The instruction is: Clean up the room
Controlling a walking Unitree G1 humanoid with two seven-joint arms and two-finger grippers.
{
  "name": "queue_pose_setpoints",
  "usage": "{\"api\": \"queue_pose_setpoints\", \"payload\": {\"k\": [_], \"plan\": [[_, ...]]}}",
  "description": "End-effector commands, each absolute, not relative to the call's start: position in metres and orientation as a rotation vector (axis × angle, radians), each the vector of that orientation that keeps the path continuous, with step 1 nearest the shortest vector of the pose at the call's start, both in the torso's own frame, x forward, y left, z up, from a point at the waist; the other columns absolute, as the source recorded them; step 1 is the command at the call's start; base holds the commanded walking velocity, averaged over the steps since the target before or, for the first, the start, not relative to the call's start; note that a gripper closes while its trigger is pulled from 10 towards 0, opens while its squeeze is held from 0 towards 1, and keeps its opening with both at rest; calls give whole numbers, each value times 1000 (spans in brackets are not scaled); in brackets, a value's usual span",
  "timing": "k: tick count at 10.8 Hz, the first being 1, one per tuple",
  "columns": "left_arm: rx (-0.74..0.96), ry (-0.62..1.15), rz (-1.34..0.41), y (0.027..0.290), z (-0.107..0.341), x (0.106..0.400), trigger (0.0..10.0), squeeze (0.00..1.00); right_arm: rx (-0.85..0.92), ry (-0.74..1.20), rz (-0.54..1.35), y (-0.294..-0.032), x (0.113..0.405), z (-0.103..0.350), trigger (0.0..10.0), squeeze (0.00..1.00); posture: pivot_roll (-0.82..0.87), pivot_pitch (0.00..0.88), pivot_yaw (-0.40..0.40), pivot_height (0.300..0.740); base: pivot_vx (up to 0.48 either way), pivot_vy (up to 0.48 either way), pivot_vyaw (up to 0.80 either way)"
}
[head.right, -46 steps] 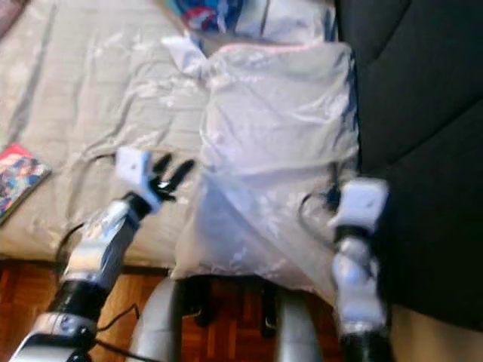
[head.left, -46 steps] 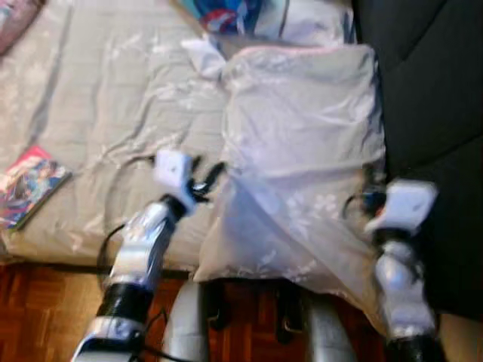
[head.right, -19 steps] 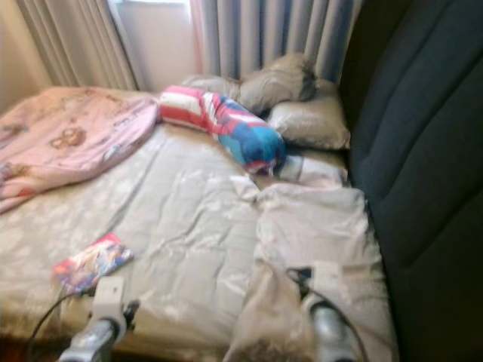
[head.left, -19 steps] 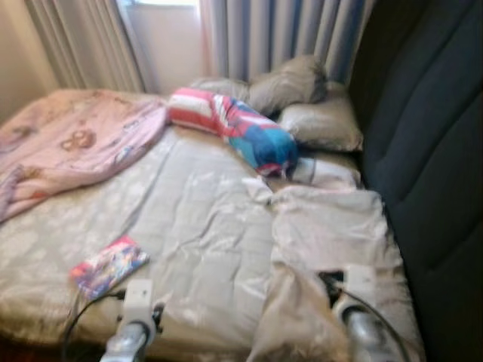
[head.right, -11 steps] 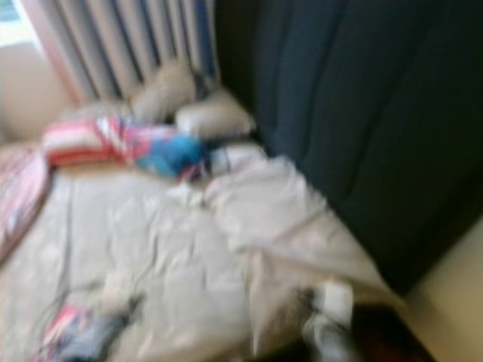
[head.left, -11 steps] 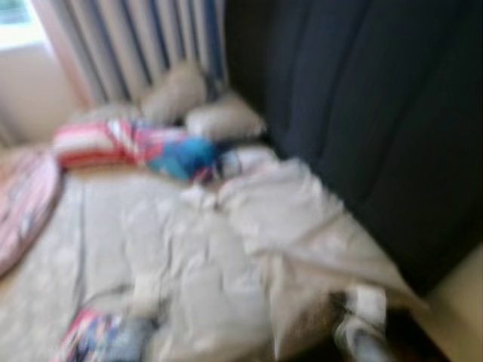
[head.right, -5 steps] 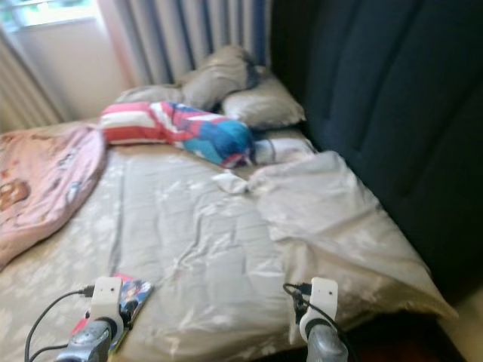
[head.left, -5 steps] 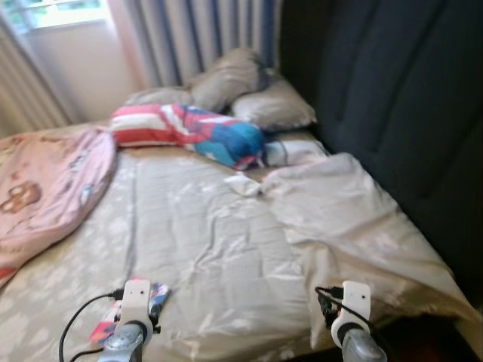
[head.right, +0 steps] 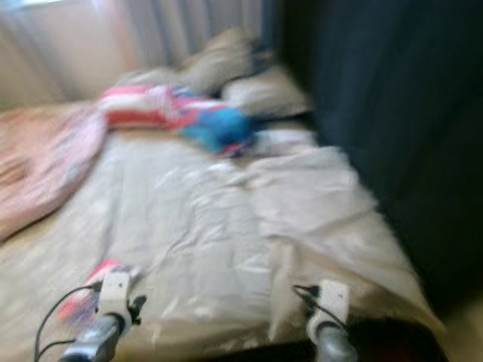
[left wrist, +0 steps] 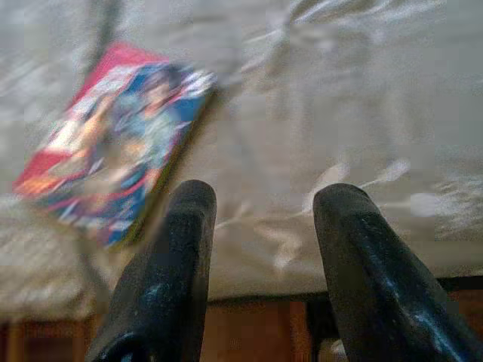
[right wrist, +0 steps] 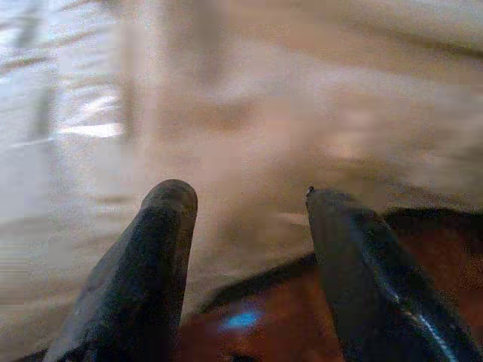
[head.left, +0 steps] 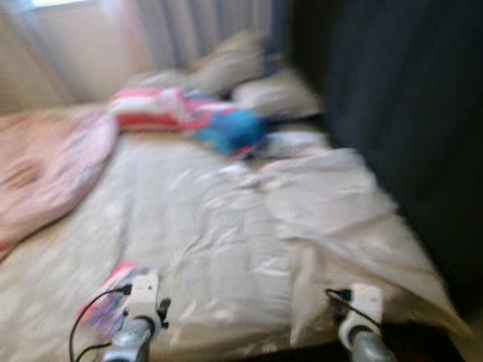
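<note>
A bed with a grey patterned sheet lies before me, blurred. A colourful book rests near the bed's front left edge. My left gripper hovers open just above the bed edge beside the book, nothing between its fingers. My right gripper is open over the front edge of the folded grey duvet on the bed's right side. A red, white and blue bolster and grey pillows lie at the head. A pink blanket is bunched at the left.
A dark padded wall runs along the bed's right side. Curtains hang behind the pillows. Wooden floor lies below the bed's front edge.
The camera has shifted slightly and the picture is more blurred. Both arms stay low at the bed's front edge; the duvet lies spread on the right.
</note>
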State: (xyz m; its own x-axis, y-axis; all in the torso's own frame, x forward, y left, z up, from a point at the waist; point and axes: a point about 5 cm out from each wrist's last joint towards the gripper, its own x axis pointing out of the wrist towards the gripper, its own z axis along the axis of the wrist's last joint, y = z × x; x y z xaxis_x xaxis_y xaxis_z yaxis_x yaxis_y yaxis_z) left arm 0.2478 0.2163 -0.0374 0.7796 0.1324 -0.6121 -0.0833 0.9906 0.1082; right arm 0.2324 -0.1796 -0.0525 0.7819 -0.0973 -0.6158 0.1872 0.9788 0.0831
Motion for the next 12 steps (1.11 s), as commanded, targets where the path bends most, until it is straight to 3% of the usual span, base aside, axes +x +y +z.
{"api": "queue_pose_setpoints", "payload": {"k": [1, 4, 6, 12], "plan": [[79, 680, 118, 218, -39, 246, 10000, 0, 158, 673, -172, -182, 228, -55, 10000, 0, 87, 71, 72, 740, 0, 0, 0], [55, 680, 119, 216, -41, 243, 10000, 0, 134, 687, -146, -181, 227, -56, 10000, 0, 94, 74, 65, 740, 0, 0, 0], [52, 681, 121, 216, -41, 243, 10000, 0, 123, 679, -131, -178, 229, -55, 10000, 0, 94, 75, 65, 740, 0, 0, 675], [67, 686, 122, 219, -41, 242, 10000, 0, 153, 676, -148, -177, 228, -56, 10000, 0, 97, 86, 76, 740, 0, 0, 0]]}}
